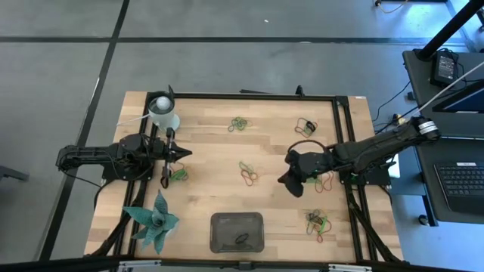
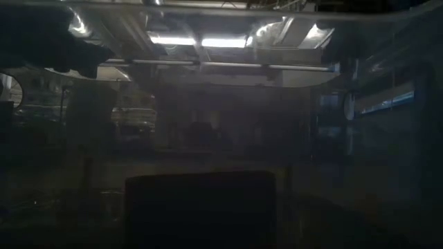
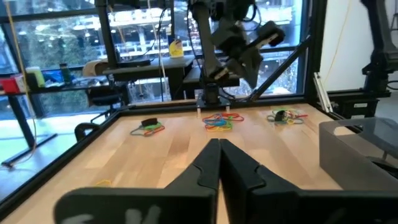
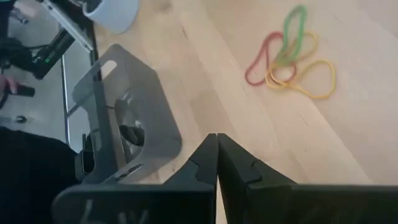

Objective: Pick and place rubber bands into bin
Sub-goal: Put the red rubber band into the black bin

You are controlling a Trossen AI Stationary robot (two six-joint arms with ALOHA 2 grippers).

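Bin (image 1: 237, 231) at near edge, long axis left-right

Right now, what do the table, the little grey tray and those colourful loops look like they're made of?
The table looks like pale wood: joined planks with grain lines and a smooth matte top. The grey tray seems to be plastic, since its walls in the right wrist view look thin, moulded and slightly see-through. The colourful loops look like rubber: thin, floppy rings lying limp in bent shapes.

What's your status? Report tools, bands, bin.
Left tool shut, parked by white lamp. Right tool shut, empty, beside centre bands. Bin holds one dark band. Path clear.
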